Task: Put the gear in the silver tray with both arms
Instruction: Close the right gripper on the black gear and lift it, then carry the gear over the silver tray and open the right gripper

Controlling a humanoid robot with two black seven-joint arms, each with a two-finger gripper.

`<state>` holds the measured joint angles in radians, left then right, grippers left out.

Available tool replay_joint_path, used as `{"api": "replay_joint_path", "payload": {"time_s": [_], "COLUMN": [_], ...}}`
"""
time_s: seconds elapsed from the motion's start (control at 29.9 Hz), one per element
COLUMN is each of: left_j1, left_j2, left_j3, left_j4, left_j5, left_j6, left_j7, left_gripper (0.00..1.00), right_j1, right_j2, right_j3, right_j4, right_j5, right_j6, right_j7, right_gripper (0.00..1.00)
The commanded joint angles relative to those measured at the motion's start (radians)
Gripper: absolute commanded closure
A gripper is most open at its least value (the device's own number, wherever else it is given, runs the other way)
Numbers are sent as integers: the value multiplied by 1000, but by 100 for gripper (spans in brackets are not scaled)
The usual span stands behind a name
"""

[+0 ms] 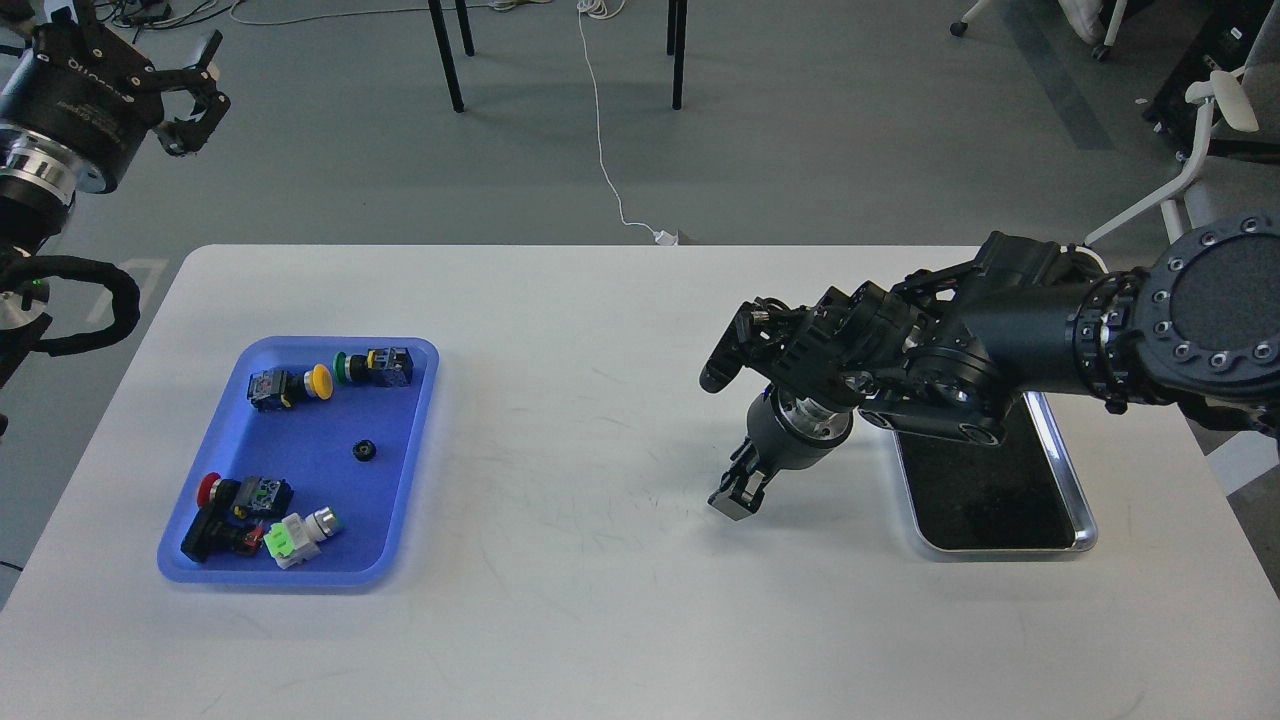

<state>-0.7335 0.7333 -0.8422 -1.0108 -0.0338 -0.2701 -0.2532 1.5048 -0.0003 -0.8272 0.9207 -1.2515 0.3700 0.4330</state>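
My right gripper (736, 498) points down at the table's middle, just left of the silver tray (1000, 500). Its dark fingers stand close together, and I cannot tell whether they hold anything. The small black gear that lay on the table at this spot is hidden behind the gripper. The right arm covers the tray's far end; the visible part of the tray holds nothing. A second small black gear (364, 450) lies in the blue tray (300, 560). My left gripper (203, 93) is open and empty, raised beyond the table's far left corner.
The blue tray at the left also holds several push-button switches with a yellow cap (320, 380), a green cap (341, 366) and a red cap (208, 488). Chair legs and a white cable are on the floor beyond the table.
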Motion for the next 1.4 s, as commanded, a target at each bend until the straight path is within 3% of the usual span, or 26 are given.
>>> {"api": "replay_joint_path", "payload": {"time_s": [0.0,0.17,0.43,0.53,1.0,1.24,1.37], "left_j1": [0,0,0,2,2,0,0], "left_j2": [1,0,5,6,20,40,47], "left_j3": [0,0,0,0,0,0,0], "left_j4": [1,1,1,1,5,5,5], "left_j5": [0,0,0,2,2,0,2], "left_j6": [0,2,2,2,2,0,0], "left_j7": [0,-18,-18,-18,-18,-18,-18], "left_gripper": [2,2,2,2,2,2,2], "right_j1": [-9,-17,-17,-17,32,89,84], "right_j2": [0,0,0,0,-7,-153,-271], "right_j3": [0,0,-1,-1,2,2,0], "right_j4": [-19,-28,-26,-28,-22,6,0], "right_j5": [0,1,-2,-2,0,-17,-176], "right_j6": [0,1,1,0,0,0,-12], "right_j7": [0,0,-2,-2,0,0,0], "right_gripper": [44,49,74,77,86,86,86]}}
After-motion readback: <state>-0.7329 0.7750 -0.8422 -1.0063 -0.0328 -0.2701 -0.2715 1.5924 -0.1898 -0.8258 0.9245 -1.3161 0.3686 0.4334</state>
